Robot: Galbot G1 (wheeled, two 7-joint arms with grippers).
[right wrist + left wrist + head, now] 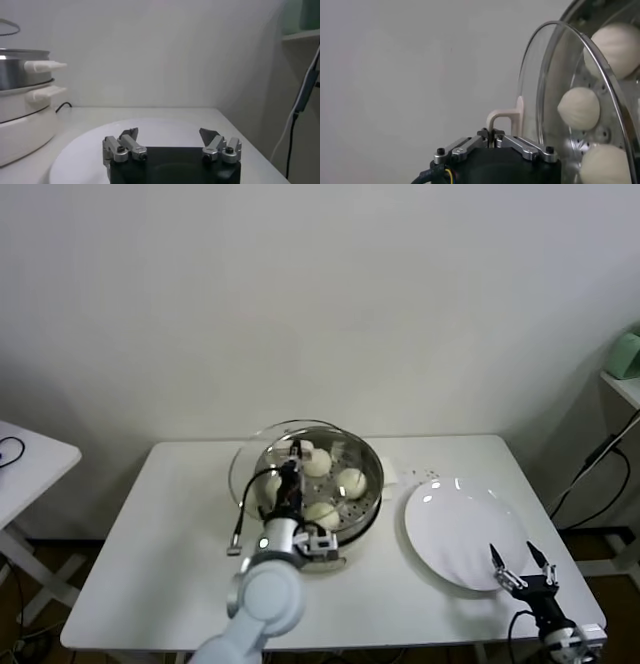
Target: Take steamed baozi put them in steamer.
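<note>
The right claw [521, 565] waits with jaws apart at the near right edge of the tabletop [130, 584], by the plate [450, 524], which is bare. The left claw [287, 474] is clamped on the cream handle of the glass lid [250, 459], held tilted over the steamer [370, 514] near the far edge. All four baozi [350, 481] seem to lie inside. They look soft and light, so grip gently at the sides.
</note>
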